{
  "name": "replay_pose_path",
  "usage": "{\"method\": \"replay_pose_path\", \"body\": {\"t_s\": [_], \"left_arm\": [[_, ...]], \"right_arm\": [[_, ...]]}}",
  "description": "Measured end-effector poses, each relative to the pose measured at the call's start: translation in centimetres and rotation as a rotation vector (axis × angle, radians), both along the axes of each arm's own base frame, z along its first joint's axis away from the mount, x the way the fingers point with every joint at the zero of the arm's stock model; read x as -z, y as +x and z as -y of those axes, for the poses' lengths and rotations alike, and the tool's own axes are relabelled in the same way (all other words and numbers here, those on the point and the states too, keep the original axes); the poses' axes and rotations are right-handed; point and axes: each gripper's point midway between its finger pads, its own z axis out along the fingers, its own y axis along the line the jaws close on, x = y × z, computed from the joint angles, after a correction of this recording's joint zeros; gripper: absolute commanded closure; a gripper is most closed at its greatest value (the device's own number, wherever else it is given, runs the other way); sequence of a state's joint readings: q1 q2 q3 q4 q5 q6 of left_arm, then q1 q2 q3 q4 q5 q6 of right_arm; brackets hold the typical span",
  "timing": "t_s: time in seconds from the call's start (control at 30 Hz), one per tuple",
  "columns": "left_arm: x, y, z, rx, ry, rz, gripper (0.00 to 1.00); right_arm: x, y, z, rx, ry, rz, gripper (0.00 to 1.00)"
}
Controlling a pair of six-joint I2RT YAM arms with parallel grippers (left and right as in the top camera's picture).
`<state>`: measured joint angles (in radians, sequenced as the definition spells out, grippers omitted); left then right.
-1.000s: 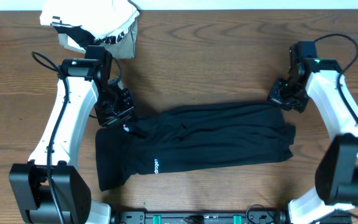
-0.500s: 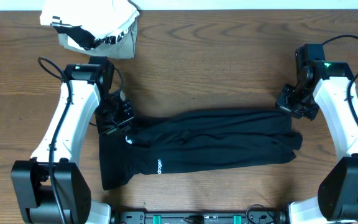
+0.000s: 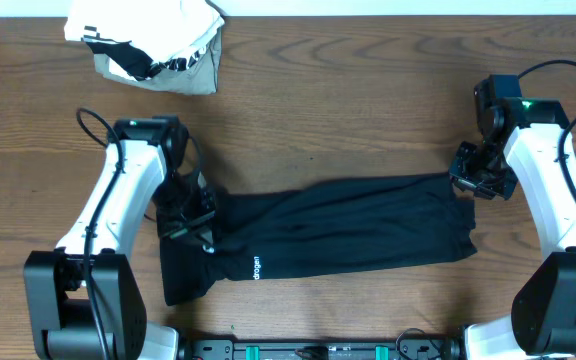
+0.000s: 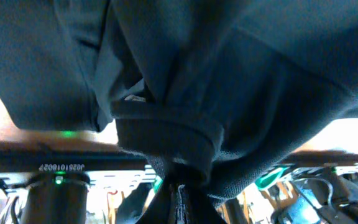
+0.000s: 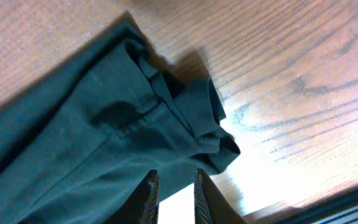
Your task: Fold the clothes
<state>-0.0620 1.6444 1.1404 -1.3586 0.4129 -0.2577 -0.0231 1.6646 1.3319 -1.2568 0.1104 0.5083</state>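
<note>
A black garment (image 3: 338,225) lies stretched left-to-right along the near side of the table (image 3: 368,100).
The left gripper (image 3: 193,222) pinches its left end; the right gripper (image 5: 173,180), jaws slightly parted and empty, hovers just beside its far right corner.

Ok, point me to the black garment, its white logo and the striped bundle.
black garment (image 3: 348,225): overhead view, middle of the folded body.
white logo (image 3: 253,267): overhead view, on the print itself, near the garment's front edge.
striped bundle (image 3: 148,45): overhead view, its pale fabric just above the striped trim.
</note>
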Motion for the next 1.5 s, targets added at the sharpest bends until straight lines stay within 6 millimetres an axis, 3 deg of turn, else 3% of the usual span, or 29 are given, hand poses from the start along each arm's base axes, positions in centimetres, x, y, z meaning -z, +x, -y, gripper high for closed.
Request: {"method": "replay_pose_path", "body": {"t_s": [0.3, 0.4, 0.77, 0.9, 1.0, 1.07, 1.1, 1.13, 1.27, 1.43, 1.5], "left_arm": [[1.0, -1.1, -0.1, 0.001, 0.002, -0.033, 0.94], [1.1, -1.1, -0.2, 0.011, 0.008, -0.031, 0.79], [0.7, -2.1, -0.7, 0.021, 0.031, -0.073, 0.78], [0.3, -2.0, -0.7, 0.024, 0.031, -0.040, 0.78], [-0.8, -1.6, -0.7, 0.024, 0.029, 0.048, 0.77], [-1.7, -0.6, -0.7, 0.028, 0.022, 0.162, 0.51], [-2.2, 0.2, -0.6, 0.031, 0.018, 0.236, 0.42], [-2.8, 0.9, -0.6, 0.029, 0.015, 0.303, 0.40], [-4.6, 3.6, -0.4, 0.022, 0.004, 0.509, 0.40], [-4.3, 5.2, 0.2, -0.011, -0.022, 0.536, 0.69], [-3.6, 5.8, 0.8, -0.018, -0.056, 0.515, 0.78]], "right_arm": [[0.0, -0.7, 0.0, 0.000, -0.002, -0.029, 0.83], [0.0, -0.8, 0.0, 0.000, -0.002, -0.034, 0.83], [0.0, -0.9, -0.7, 0.000, 0.041, -0.036, 0.74], [0.1, -0.6, -1.4, -0.022, 0.082, -0.024, 0.53], [0.1, 0.0, -2.1, -0.049, 0.120, -0.003, 0.26], [0.1, 0.7, -2.7, -0.075, 0.158, 0.027, 0.19], [0.1, 1.2, -3.2, -0.091, 0.187, 0.048, 0.20], [0.0, 1.9, -3.9, -0.116, 0.224, 0.080, 0.22], [-0.6, 4.0, -7.5, -0.223, 0.358, 0.181, 0.39], [-1.3, 4.4, -12.0, -0.334, 0.461, 0.219, 0.62], [-1.5, 4.3, -13.4, -0.362, 0.481, 0.222, 0.67]]}}
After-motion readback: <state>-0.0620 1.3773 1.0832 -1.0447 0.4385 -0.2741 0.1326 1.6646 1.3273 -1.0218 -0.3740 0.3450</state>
